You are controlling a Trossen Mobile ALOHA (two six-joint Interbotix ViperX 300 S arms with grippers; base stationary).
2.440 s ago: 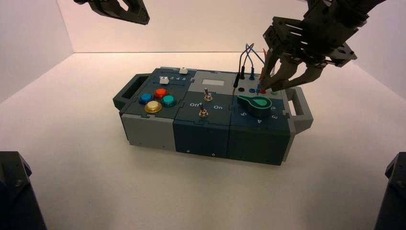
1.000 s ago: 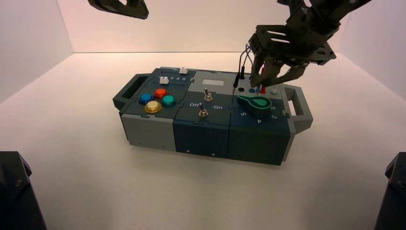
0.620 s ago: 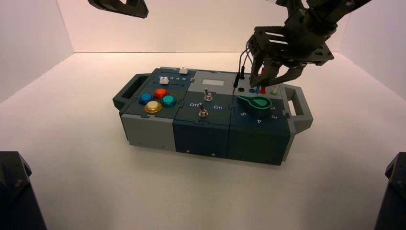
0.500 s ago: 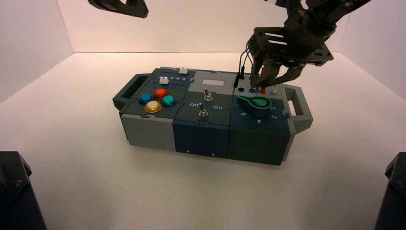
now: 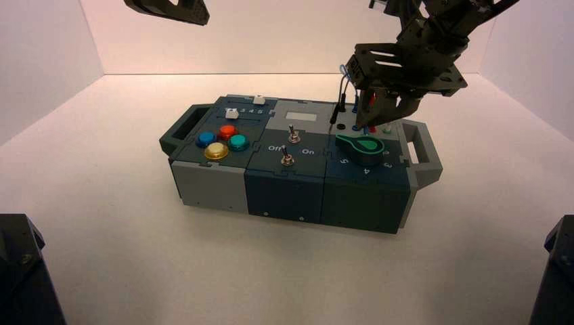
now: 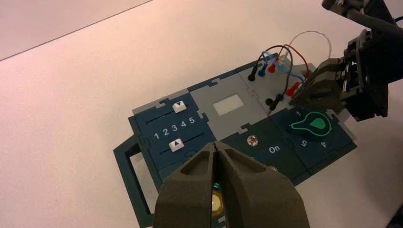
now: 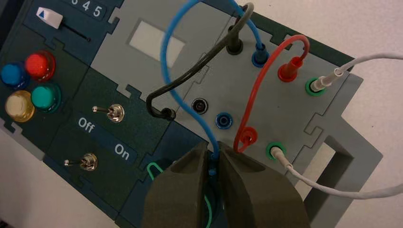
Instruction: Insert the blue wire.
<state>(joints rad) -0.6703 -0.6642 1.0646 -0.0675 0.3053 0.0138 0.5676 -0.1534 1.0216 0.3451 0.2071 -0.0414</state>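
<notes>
misalignment is my main worry: my right end effector (image 7: 215,156) is clamped on the small blue banana plug (image 7: 212,166) at the loose end of the thin looped blue wire (image 7: 166,61), near the round blue-ringed socket (image 7: 224,120), which is empty. the other blue plug (image 7: 260,55) sits in the far row of the box's grey wire panel. if i push down while off-centre, the tip could land on the panel and twist in my grip, likely because the held plug is small and partly hidden between my fingers.

the curved red wire (image 7: 256,90) looks close to the right fingers; drifting that way could snag it or tug its near plug. the dark wire with black plugs (image 7: 199,66) crosses the blue loop, so a wide swing might drag it along. the blue loop's own springiness could also tilt the plug. my left end effector (image 6: 215,145) waits, fingers together, above the button side.
</notes>
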